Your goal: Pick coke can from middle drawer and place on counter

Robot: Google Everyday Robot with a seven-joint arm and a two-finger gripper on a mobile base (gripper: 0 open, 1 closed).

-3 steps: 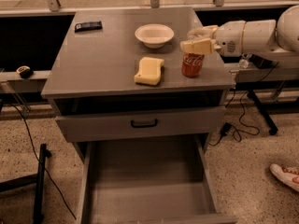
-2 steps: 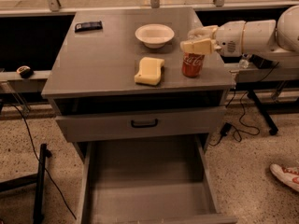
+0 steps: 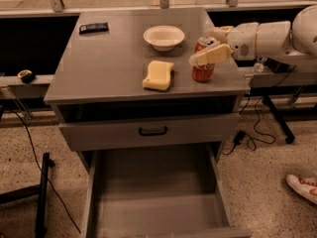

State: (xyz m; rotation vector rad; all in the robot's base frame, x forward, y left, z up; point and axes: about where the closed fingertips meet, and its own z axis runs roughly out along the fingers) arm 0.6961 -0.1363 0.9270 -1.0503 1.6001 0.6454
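Observation:
The coke can [image 3: 202, 71] stands upright on the counter [image 3: 114, 58], near its right edge. My gripper [image 3: 202, 46] reaches in from the right at the can's top. One finger lies across the front of the can and the other sits behind it, with the can's silver top showing between them. The jaws look open around the can. The middle drawer [image 3: 158, 197] is pulled out below, and its flat floor is bare.
A yellow sponge [image 3: 158, 75] lies left of the can. A white bowl [image 3: 164, 36] sits behind it, and a black remote [image 3: 93, 28] at the far left corner. A shut drawer front with a black handle [image 3: 152, 131] is above the open drawer. Cables and a shoe [image 3: 303, 186] are on the floor.
The front finger has shifted down and toward the camera, so the can's top now shows between the fingers. The can stays in place on the counter.

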